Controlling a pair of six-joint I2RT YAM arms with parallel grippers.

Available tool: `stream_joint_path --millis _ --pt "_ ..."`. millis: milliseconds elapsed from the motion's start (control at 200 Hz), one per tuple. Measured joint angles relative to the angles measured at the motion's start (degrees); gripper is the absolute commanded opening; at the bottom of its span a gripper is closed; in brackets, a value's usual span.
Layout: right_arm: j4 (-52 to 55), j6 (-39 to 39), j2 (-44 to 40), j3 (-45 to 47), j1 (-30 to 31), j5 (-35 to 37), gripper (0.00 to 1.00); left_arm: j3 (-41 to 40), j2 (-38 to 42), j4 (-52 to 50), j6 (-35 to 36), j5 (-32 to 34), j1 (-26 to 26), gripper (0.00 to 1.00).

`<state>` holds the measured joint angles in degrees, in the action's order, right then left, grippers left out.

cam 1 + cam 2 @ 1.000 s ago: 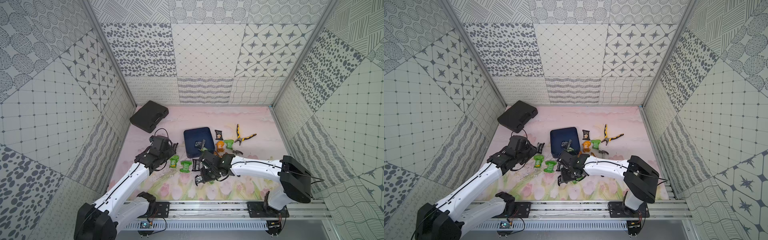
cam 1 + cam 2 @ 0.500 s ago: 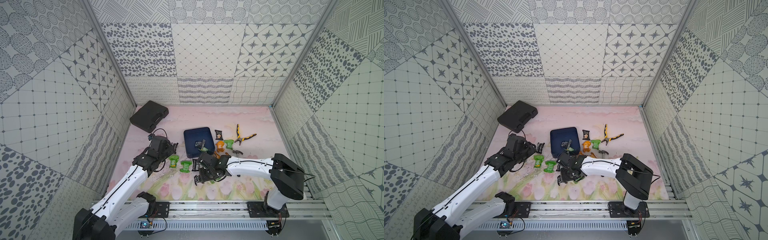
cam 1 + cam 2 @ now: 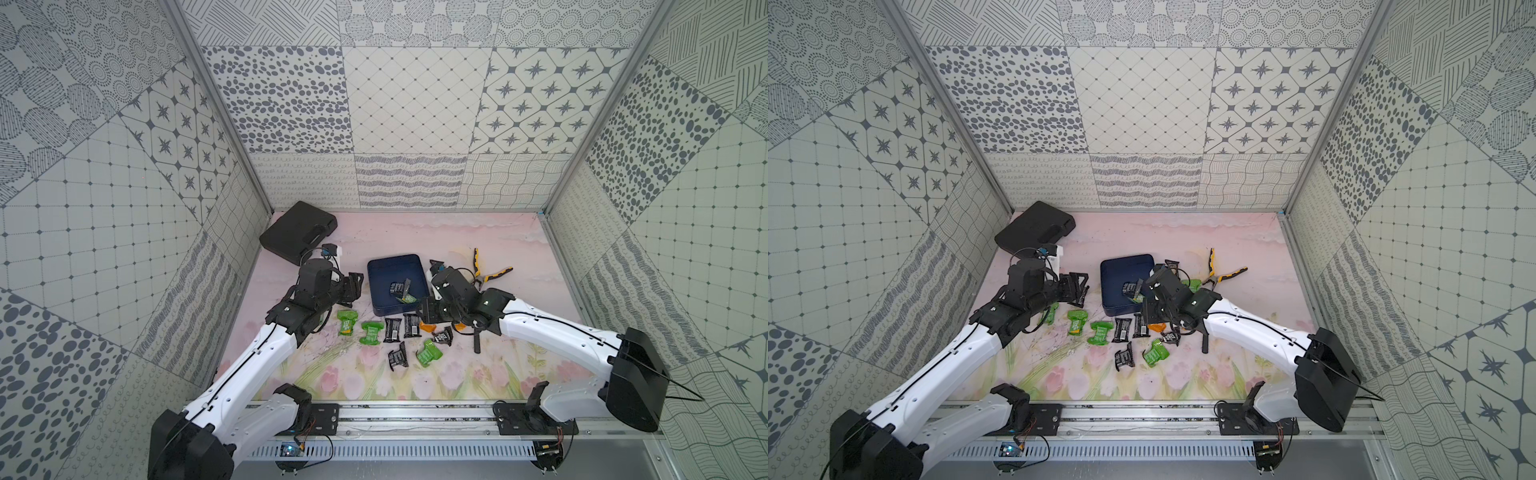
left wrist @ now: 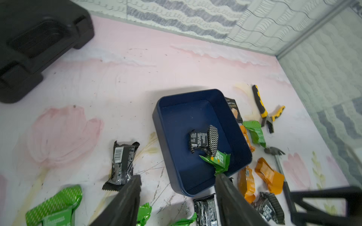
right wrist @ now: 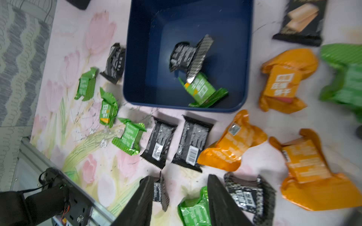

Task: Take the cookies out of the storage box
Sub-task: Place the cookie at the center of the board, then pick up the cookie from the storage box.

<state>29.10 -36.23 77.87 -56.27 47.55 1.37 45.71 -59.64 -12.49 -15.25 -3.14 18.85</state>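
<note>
Sixteen snack packets (image 3: 392,330) show in all: seven black packets (image 5: 193,140), six green packets (image 5: 129,137) and three orange packets (image 5: 231,142). Two of them lie in the single blue box (image 3: 390,272), one black and one green. The other fourteen lie on the worktop (image 3: 415,237) outside it: six black, five green, three orange. Besides these there is one black case (image 3: 295,232) at the far left corner of the worktop, one pair of pliers (image 4: 261,106) with yellow and black handles, and one hammer (image 4: 273,151). Two robot arms (image 3: 257,353) reach in from the near edge.
</note>
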Motion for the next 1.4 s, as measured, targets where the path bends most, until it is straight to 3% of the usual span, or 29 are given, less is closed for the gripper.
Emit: stream_joint_path --millis 310,595,960,1401 --pt "2.6 6.2 -4.7 0.9 -7.1 0.6 0.51 11.2 -14.4 -3.3 31.8 -14.6 2.8 0.69" --pt "3.9 6.8 -5.2 2.0 -9.4 0.6 0.51 21.0 -29.3 -10.5 52.5 -17.7 6.0 0.73" --pt "4.4 6.7 -5.2 2.6 -11.3 0.4 0.51 30.4 -43.5 -16.0 67.3 -17.5 7.0 0.72" --pt "4.4 6.7 -5.1 2.6 -12.5 -0.4 0.51 37.7 -53.2 -19.9 75.6 -17.4 6.5 0.69"
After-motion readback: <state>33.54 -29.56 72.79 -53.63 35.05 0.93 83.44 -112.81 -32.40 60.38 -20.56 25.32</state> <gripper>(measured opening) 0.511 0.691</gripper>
